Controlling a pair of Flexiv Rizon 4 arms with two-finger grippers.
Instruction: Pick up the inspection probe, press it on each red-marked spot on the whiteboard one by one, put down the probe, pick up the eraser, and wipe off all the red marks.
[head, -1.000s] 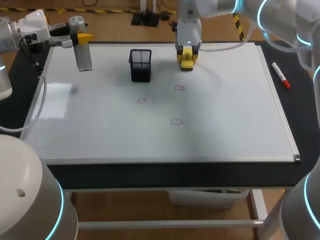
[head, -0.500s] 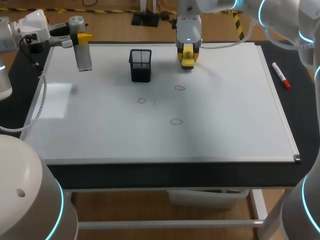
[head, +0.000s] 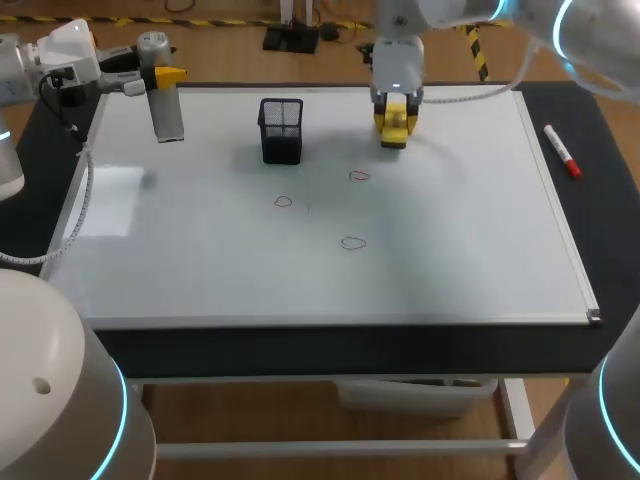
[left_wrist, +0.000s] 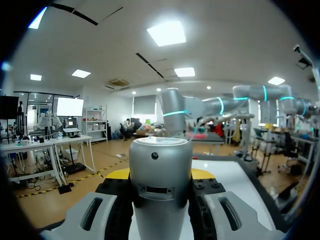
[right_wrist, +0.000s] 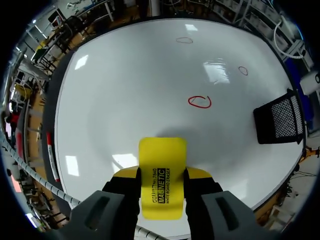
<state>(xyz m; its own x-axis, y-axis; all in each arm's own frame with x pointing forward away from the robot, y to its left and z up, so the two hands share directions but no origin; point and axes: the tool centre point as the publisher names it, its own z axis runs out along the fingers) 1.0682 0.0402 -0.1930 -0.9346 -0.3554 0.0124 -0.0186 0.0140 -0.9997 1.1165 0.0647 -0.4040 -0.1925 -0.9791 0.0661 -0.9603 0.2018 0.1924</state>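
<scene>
Right wrist view — the right gripper (right_wrist: 161, 186) pinches the yellow eraser (right_wrist: 162, 155) by its long sides, over the whiteboard (right_wrist: 125, 90), near one red mark (right_wrist: 199, 102). It looks light and stiff, so a side grip should do. The left gripper (left_wrist: 160, 176) clamps the gray probe (left_wrist: 160, 160) — at the board's corner.

Yellow eraser (right_wrist: 162, 175), red marks (right_wrist: 199, 102), black mesh basket (head: 281, 130), silver probe (left_wrist: 160, 175)
</scene>
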